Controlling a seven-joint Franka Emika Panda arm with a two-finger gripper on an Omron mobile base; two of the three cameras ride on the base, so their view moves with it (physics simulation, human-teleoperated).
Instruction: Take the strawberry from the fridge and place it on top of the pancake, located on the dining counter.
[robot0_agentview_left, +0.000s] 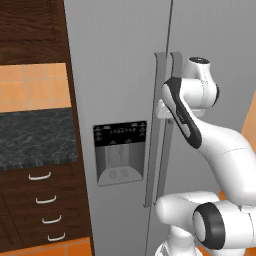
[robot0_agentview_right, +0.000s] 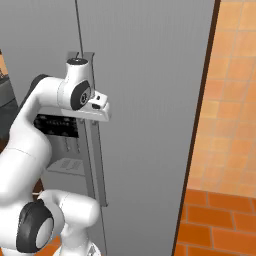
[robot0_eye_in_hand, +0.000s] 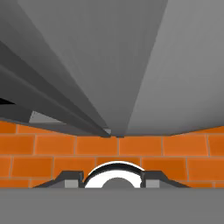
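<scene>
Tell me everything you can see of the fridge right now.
The fridge is a tall, plain grey side-by-side unit with a matte metal look. Both doors are shut, meeting at a thin centre seam. Two long vertical handles flank that seam. The left door carries a black dispenser panel above a grey recess. Dark wooden cabinets stand on its left, orange brick wall on its right. The gripper is at the handles, about panel height; whether it grips one cannot be told. Nothing inside shows.

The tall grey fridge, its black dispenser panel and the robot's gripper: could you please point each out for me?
Tall grey fridge (robot0_agentview_left: 115, 65): left base view, flat left door.
Black dispenser panel (robot0_agentview_left: 120, 134): left base view, button strip.
Gripper (robot0_agentview_right: 101, 106): right base view, hand at the door handles.
</scene>
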